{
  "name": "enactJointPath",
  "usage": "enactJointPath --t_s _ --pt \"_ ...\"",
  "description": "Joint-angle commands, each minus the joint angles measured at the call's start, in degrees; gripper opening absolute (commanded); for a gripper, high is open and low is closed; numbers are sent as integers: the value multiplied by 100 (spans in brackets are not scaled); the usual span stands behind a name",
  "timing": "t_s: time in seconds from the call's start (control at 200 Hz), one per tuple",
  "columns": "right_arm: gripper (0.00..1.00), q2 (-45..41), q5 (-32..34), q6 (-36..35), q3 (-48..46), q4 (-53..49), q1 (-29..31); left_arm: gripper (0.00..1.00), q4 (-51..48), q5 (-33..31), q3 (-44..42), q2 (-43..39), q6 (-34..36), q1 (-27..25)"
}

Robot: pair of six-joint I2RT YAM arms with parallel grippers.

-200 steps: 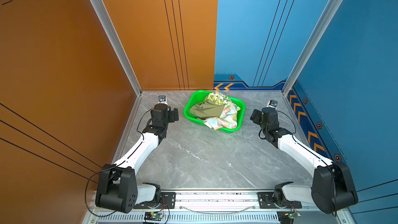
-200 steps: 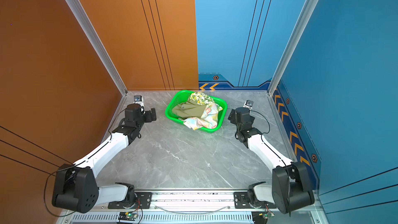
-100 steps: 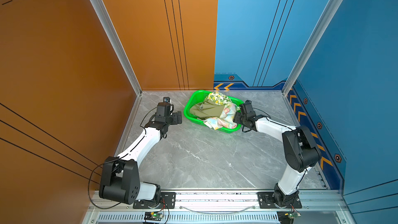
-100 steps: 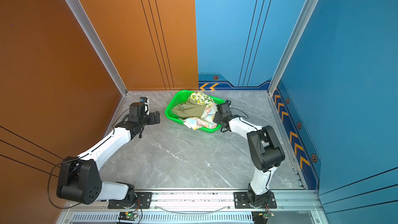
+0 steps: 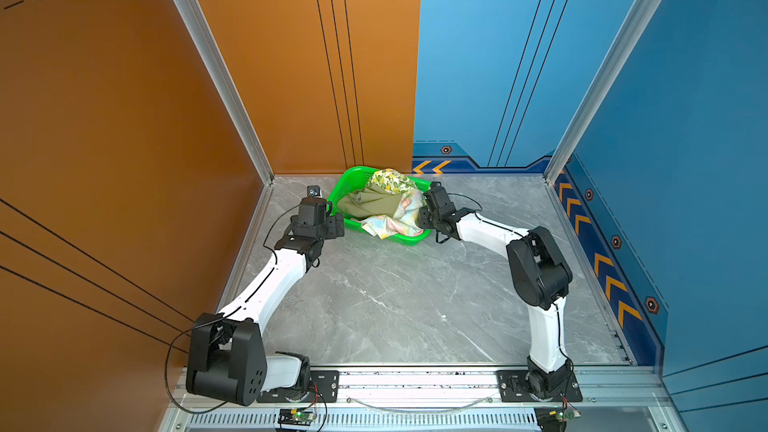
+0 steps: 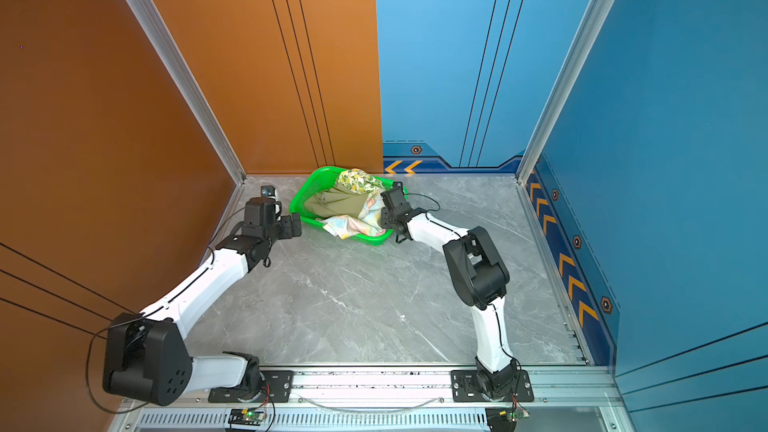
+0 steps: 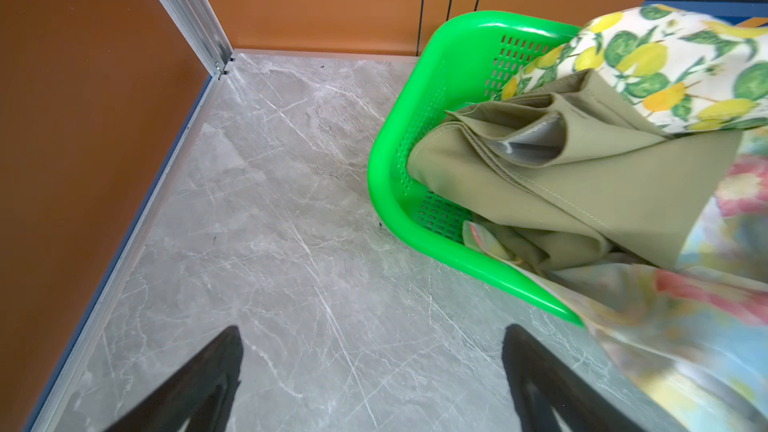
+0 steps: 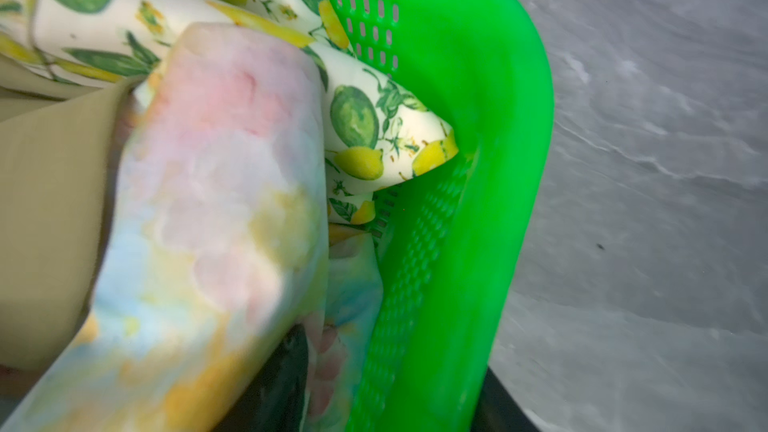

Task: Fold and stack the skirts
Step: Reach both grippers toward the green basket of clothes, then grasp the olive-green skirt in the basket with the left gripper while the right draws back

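Over the grey marble table (image 5: 395,297), the left gripper (image 7: 372,332) hangs with fingers wide apart just beside the green basket (image 5: 352,173), clear of the cloth. The right gripper (image 5: 422,213) straddles the basket's opposite wall, one finger under the pastel skirt (image 5: 401,218); whether it grips cannot be told. The olive-green skirt (image 5: 370,205) and, farthest, the lemon skirt (image 5: 388,180) lie heaped inside.

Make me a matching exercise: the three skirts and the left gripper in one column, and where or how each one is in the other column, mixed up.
Column one:
1. olive skirt
2. lemon skirt
3. flowered pastel skirt
4. left gripper

Column two:
A. open, over the table beside the basket
B. draped over the basket's near rim
C. heaped at the basket's far end
D. lying across the basket's middle

Pairs: 1-D, 2-C, 3-B, 4-A.
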Motion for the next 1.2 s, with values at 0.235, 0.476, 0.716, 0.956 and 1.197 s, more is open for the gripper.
enactJointPath --t_s 0.235,0.476,0.716,0.956,1.197 --pt "70 1618 -756 -209 2451 781 698 98 36 -160 -53 -98 -40 86" --pt "83 2234 -1654 771 3166 2368 577 98 116 -61 -82 -54 -28 103" --pt "86 1009 -1422 779 1702 2973 234 98 112 483 21 -54 -206 156" --pt "84 -1195 -259 667 -715 2347 -2 98 -665 618 451 214 -30 -502" --pt "84 -3357 -141 374 -2756 1592 -289 89 -1783 198 1855 1445 -87 -1121"
